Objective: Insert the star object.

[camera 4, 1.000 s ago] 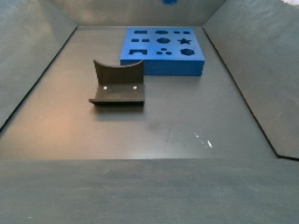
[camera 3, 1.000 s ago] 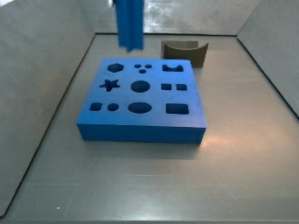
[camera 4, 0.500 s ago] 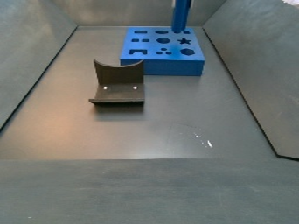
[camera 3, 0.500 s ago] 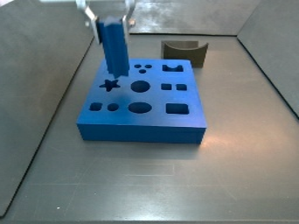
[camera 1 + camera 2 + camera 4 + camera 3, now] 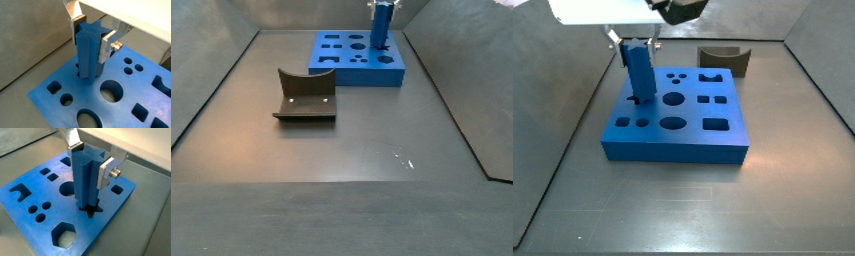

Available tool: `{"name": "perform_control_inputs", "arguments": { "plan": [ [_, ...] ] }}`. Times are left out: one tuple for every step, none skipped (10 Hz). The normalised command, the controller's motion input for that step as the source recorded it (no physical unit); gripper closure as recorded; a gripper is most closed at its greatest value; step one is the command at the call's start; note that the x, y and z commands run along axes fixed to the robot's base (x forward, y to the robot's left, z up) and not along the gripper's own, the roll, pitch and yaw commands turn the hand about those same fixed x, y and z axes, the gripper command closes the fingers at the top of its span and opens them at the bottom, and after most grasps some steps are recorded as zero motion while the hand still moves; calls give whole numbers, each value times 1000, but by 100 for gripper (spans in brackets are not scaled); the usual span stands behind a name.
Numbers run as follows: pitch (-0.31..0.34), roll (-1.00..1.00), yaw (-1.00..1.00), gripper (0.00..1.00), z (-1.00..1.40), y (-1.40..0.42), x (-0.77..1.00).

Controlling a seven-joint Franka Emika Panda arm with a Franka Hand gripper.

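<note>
The star object point(image 5: 87, 52) is a tall blue peg with a star-shaped top. My gripper point(image 5: 92, 31) is shut on its upper part. The peg stands upright with its lower end at the mouth of the star-shaped hole of the large blue holed block point(image 5: 63, 85). It shows the same way in a wrist view point(image 5: 85, 183) over the block point(image 5: 33, 188). In a side view the peg point(image 5: 637, 72) stands at the block's point(image 5: 680, 135) left side under the gripper point(image 5: 633, 44). In a side view the peg point(image 5: 381, 28) stands on the block point(image 5: 358, 70).
A dark olive curved block point(image 5: 724, 60) sits behind the blue block near the back wall; it also shows in a side view point(image 5: 305, 95) on the floor. Grey walls point(image 5: 567, 90) enclose the floor.
The gripper has come down with the peg from above the block; the peg's lower end has moved to the star-shaped hole.
</note>
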Motion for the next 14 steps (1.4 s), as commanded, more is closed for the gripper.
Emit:
{"name": "perform_control_inputs", "arguments": {
  "plan": [
    [0, 197, 126, 100, -311, 0, -131],
    [0, 224, 186, 100, -349, 0, -117],
    [0, 219, 249, 100, -343, 0, -43],
    [0, 193, 369, 100, -343, 37, -6],
    [-36, 106, 591, 100, -334, 154, 0],
    [-23, 87, 591, 100, -289, 71, 0],
    [0, 120, 580, 100, -283, 66, 3],
    [0, 89, 543, 100, -260, 46, 0],
    [0, 0, 37, 100, -194, 0, -206],
    [0, -24, 0, 100, -209, -17, -317],
    [0, -14, 131, 100, -229, 0, -329],
    [0, -34, 77, 100, -200, -43, -203],
    [0, 0, 109, 100, -266, -60, 0],
    [0, 0, 263, 100, -363, 0, 54]
  ]
}}
